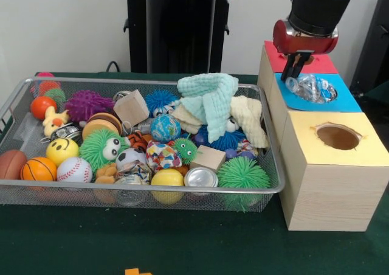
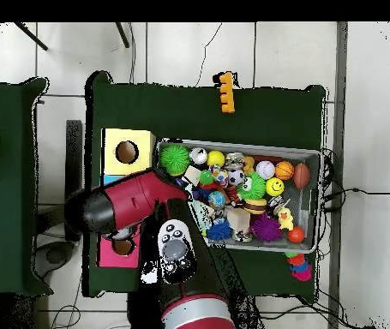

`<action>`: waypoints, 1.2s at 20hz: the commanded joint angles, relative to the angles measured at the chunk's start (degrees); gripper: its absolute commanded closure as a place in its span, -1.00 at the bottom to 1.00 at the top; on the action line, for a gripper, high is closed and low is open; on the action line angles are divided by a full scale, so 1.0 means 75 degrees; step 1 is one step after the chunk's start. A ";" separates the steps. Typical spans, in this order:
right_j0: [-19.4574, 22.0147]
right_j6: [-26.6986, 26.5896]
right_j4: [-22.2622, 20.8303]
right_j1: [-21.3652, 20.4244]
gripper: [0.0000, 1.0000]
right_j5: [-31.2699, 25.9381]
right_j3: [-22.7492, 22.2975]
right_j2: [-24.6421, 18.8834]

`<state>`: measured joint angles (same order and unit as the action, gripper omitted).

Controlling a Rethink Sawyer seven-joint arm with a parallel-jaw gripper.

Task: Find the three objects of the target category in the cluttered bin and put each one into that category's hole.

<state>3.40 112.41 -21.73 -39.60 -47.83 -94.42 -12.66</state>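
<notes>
A wooden box stands right of the bin, with a red top [image 1: 319,64], a blue top [image 1: 347,97] and a yellow top [image 1: 358,155], each with a hole. A crumpled clear plastic piece [image 1: 313,88] lies over the blue hole. My gripper [image 1: 296,68] hangs just above its far left edge, touching or nearly touching it. The wire bin [image 1: 270,190] [image 2: 311,158] is packed with toys, among them crushed cans [image 1: 201,177], wooden blocks [image 1: 208,158], cloths [image 1: 209,95] and balls [image 1: 75,170]. From overhead my arm [image 2: 134,204] covers the blue top and the gripper.
The bin's right wall sits close to the box. An orange toy [image 1: 137,271] [image 2: 225,92] lies on the green table in front of the bin. From overhead the yellow hole [image 2: 127,152] and the red top [image 2: 112,250] show on either side of the arm.
</notes>
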 commanded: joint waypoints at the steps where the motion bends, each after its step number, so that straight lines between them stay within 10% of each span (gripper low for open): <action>1: -0.0730 0.1307 0.0264 0.2290 1.00 0.1814 0.1873 -0.0489; 7: -0.1216 0.1946 0.0529 0.2577 1.00 0.1751 0.2478 -0.0196; 16: -0.1118 0.1124 0.0221 0.2327 1.00 0.1125 0.2265 -0.0059; 24: -0.1609 0.2458 0.1416 0.3015 1.00 0.1779 0.3220 -0.0167</action>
<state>-5.44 112.41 -18.39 -31.51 -64.44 -79.31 -4.92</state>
